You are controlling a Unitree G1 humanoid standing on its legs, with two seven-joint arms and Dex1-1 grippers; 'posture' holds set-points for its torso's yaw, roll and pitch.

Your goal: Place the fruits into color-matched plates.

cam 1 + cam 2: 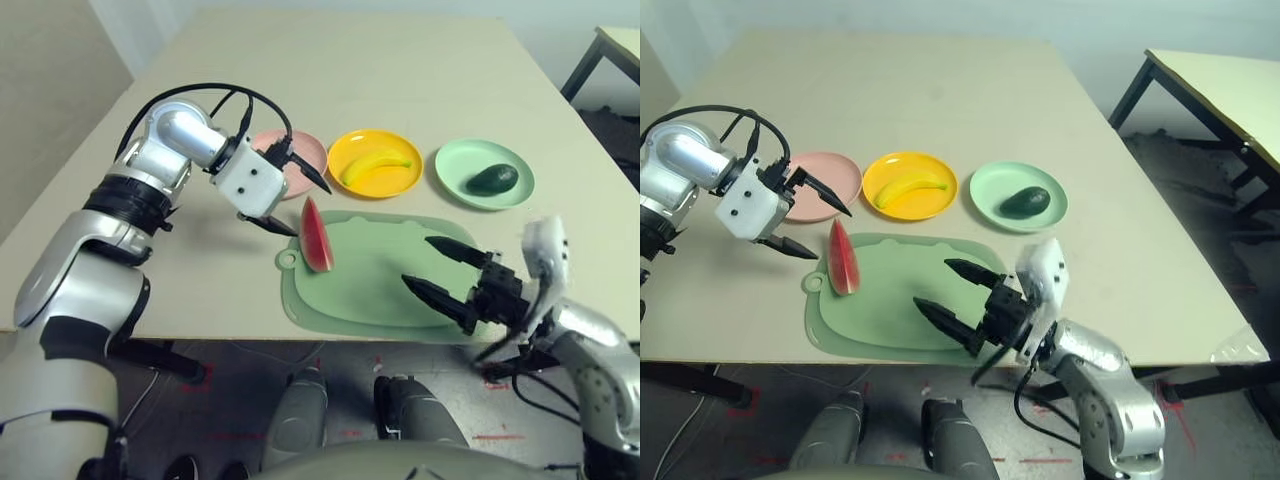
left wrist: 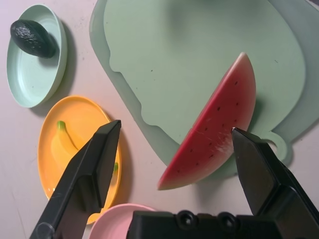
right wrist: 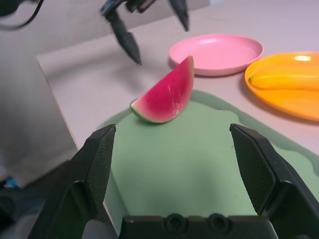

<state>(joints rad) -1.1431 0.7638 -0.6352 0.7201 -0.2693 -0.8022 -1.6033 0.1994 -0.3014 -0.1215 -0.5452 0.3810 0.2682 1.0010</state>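
With your left gripper (image 1: 299, 203) spread wide beside the melon (image 1: 315, 236) at the mat's (image 1: 390, 270) left edge, pinch its thick middle: it looks light, firm, maybe slick on that tapering wedge!

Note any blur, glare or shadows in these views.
Left wrist view: soft shadow beside the yellow-orange round plate. Right wrist view: small bright glare on that plate's far rim; the other hand looks blurred. Left eye view: whitish glare on the silver right forearm.
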